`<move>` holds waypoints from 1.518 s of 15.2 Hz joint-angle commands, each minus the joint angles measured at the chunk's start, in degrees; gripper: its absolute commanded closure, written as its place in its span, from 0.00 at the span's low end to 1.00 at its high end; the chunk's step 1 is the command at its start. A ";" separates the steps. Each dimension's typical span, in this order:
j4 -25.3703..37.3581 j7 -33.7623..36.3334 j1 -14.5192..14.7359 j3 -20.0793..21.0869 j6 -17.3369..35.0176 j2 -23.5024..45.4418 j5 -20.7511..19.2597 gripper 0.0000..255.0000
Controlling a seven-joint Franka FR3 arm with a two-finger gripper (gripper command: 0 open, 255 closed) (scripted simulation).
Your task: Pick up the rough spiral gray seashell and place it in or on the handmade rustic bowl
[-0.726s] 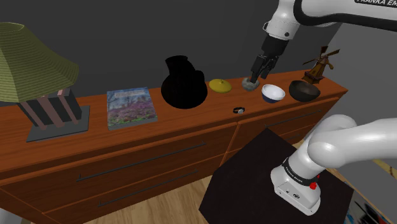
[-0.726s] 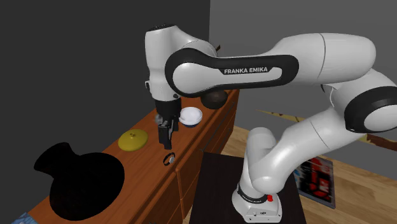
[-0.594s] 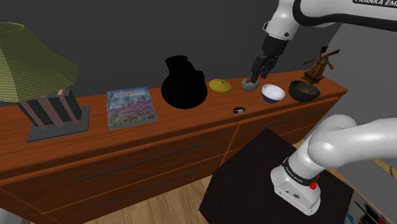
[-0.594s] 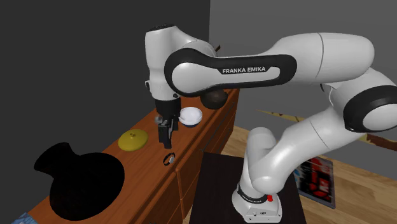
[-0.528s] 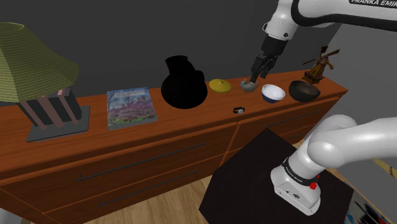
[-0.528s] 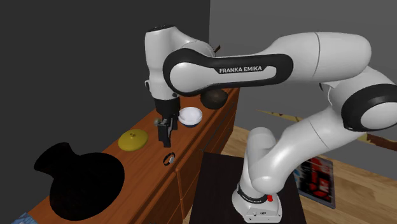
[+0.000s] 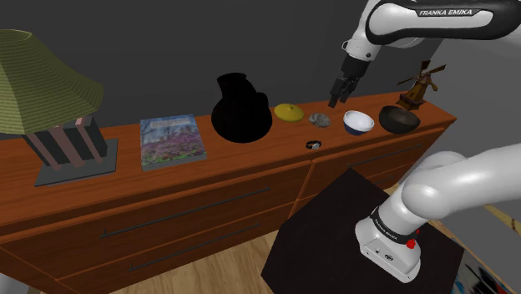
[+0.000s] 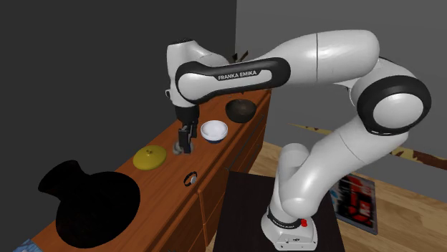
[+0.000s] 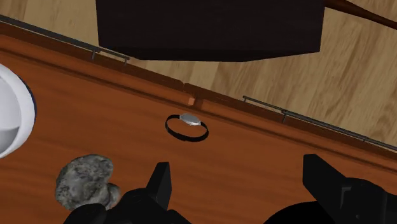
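The rough gray seashell (image 7: pixel 319 120) lies on the wooden dresser top (image 7: pixel 250 154), between a yellow lid (image 7: pixel 289 112) and a white bowl (image 7: pixel 358 122). A dark brown bowl (image 7: pixel 399 119) stands further toward the shoulder view's right. My gripper (image 7: pixel 339 102) hangs above the dresser, just over and behind the shell, open and empty. In the wrist view the seashell (image 9: pixel 86 180) sits outside my fingers (image 9: pixel 162 181), beside one of them, with the white bowl (image 9: pixel 13 114) beyond it. From the second exterior view the gripper (image 8: pixel 185 148) hovers next to the seashell (image 8: pixel 177 150).
A small black ring (image 7: pixel 313 144) lies near the dresser's front edge. A black vase (image 7: pixel 242 108), a book (image 7: pixel 172 139) and a lamp (image 7: pixel 50 92) stand toward the shoulder view's left. A windmill figure (image 7: pixel 420 83) is behind the dark bowl.
My gripper has lifted up off the seashell without it. The shell stays on the dresser, shifted slightly toward the front edge.
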 commanded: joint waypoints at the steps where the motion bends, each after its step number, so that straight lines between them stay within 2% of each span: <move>1: 0.44 -3.01 -0.51 -2.14 2.01 2.59 -0.62 0.00; 6: 3.67 -10.59 -1.32 -7.46 6.59 11.01 -0.81 0.00; 11: 8.85 -18.69 -1.83 -12.28 10.18 20.84 1.25 0.00; 18: 19.47 -30.77 -3.81 -16.86 12.41 36.58 8.01 0.00; 23: 29.61 -38.48 -7.44 -17.55 11.58 48.62 13.94 0.00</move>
